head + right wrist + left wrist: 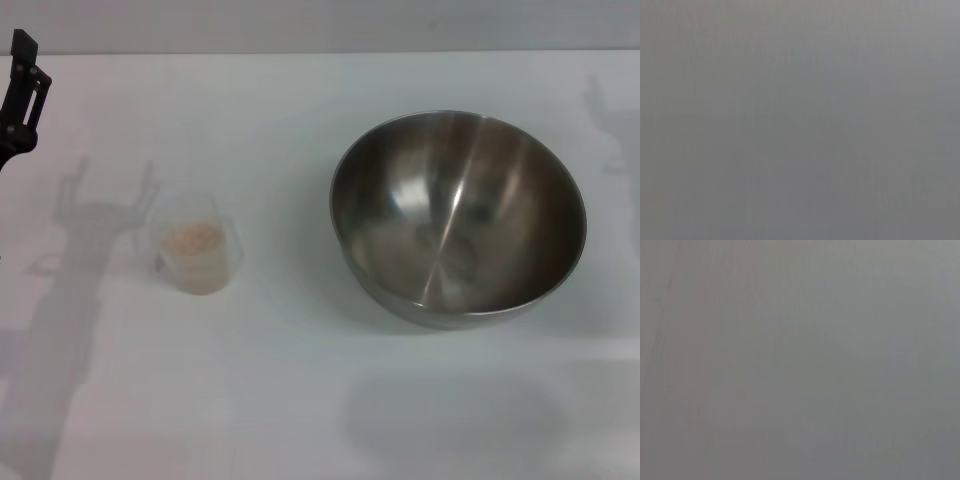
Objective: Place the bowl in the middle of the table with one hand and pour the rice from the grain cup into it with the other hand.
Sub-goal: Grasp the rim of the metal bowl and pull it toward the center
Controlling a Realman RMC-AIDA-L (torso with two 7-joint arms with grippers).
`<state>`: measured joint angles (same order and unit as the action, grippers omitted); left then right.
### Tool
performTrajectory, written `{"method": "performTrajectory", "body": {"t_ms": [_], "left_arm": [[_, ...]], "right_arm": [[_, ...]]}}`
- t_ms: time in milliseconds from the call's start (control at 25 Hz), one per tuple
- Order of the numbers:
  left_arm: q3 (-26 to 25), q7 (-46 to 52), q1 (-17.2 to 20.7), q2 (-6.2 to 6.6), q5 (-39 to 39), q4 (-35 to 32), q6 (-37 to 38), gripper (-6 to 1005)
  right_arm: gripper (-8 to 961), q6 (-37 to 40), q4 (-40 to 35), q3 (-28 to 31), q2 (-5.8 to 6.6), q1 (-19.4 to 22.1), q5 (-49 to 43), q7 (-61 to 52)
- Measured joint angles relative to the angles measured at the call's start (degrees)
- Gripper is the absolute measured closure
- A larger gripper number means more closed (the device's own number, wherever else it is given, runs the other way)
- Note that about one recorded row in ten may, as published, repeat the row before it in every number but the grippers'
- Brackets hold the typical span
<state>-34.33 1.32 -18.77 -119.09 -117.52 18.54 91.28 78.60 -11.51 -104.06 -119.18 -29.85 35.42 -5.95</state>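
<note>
The steel bowl (458, 215) stands empty on the white table (280, 400), right of the middle. The transparent grain cup (197, 254) stands upright to the left of the bowl, well apart from it, with pale rice (192, 239) inside. My left gripper (20, 90) shows only as a dark part at the far left edge, well away from the cup. My right gripper is out of view; only its shadow falls at the far right. Both wrist views show plain grey and no objects.
Arm shadows lie on the table left of the cup and at the right edge. The table's far edge runs along the top of the head view.
</note>
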Motion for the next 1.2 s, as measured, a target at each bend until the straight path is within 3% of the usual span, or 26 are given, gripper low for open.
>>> {"method": "performTrajectory", "body": {"t_ms": [800,960,1200], "left_arm": [[-0.24,0.0,-0.21,0.0,-0.08,0.0,-0.23,175],[-0.3,0.0,-0.21,0.0,-0.03,-0.06,-0.33,176],[-0.3,-0.02,-0.21,0.07,0.07,-0.23,-0.37,179]], "right_arm": [[168,-0.96,-1.18,-0.69,0.0,-0.46,-0.51,-0.29],[168,-6.53,-4.66,-0.57,0.08,0.07,-3.2,-0.38],[168,-19.53,-18.2,0.4,0.72,4.36,-11.52,-0.42]]}}
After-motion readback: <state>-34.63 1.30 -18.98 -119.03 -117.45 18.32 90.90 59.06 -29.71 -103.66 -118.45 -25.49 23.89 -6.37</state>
